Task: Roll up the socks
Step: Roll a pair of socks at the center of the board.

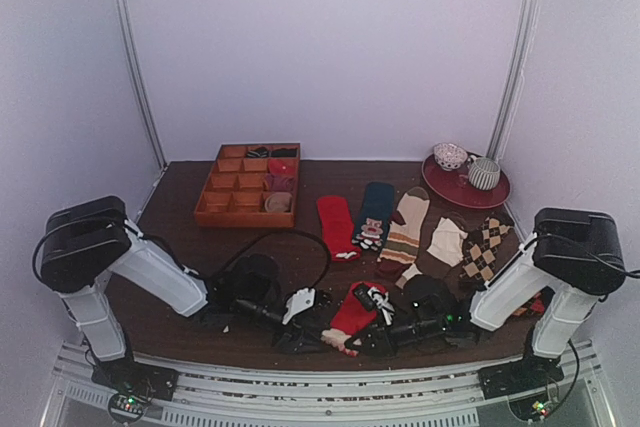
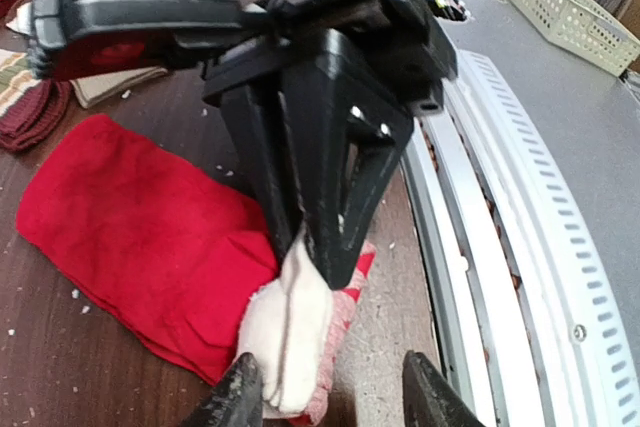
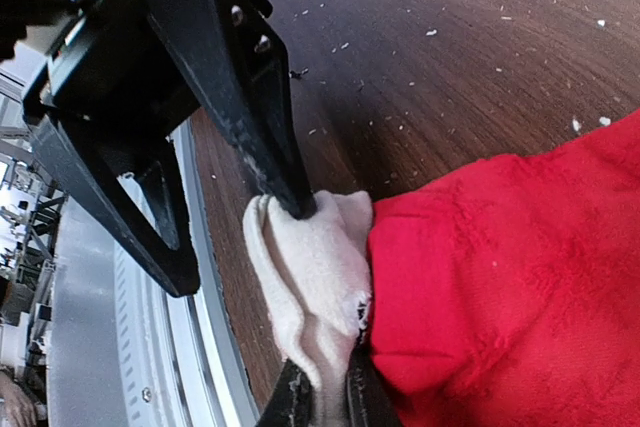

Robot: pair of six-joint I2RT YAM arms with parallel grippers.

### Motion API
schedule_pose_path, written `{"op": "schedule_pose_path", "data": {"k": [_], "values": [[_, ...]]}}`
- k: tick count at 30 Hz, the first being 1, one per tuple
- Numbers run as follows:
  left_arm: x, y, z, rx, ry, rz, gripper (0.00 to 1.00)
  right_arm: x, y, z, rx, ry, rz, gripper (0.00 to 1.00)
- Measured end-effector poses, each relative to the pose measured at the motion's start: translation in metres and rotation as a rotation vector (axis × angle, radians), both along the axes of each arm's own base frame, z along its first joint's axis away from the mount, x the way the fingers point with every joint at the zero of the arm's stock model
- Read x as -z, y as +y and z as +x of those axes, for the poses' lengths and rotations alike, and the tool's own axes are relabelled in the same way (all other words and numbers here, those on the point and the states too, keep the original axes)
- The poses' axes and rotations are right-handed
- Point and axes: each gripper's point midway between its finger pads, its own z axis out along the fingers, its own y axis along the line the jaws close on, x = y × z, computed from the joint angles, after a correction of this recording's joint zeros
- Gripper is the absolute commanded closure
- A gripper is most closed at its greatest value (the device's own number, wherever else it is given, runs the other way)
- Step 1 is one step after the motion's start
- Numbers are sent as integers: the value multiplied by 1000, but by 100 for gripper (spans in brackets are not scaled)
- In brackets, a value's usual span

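A red sock (image 1: 355,311) with a cream patterned end lies at the table's near edge. It also shows in the left wrist view (image 2: 130,237) and the right wrist view (image 3: 520,277). My right gripper (image 3: 327,405) is shut on the cream end (image 3: 315,277); in the top view it (image 1: 364,339) sits just right of the sock's end. My left gripper (image 2: 330,397) is open, facing the right one, with the cream end (image 2: 290,332) between its fingers beside the left finger (image 2: 235,395). In the top view it (image 1: 325,340) meets the right gripper.
More socks lie in a row behind: red with white mark (image 1: 337,225), dark teal (image 1: 374,215), beige striped (image 1: 406,227), argyle (image 1: 485,247). A wooden compartment tray (image 1: 212,209) stands back left, a red plate (image 1: 455,190) with bowls back right. A white rail (image 2: 500,247) borders the near edge.
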Motion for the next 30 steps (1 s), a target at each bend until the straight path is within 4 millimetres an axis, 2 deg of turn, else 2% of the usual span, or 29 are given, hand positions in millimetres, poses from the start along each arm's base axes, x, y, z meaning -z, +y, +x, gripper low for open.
{"op": "schedule_pose_path", "data": {"k": [11,20,22,26,30], "values": [[11,-12,0,53,-22,-2,56,0,1,-1,-18,95,28,92],[22,-23,3,88,-29,10,85,1,1,-2,-39,134,30,92],[22,-23,2,94,-26,14,99,1,1,-2,-42,143,30,92],[24,-24,3,90,-14,27,100,1,0,-1,-45,162,27,92],[25,-26,5,67,33,55,100,0,-1,1,-46,178,15,78]]}}
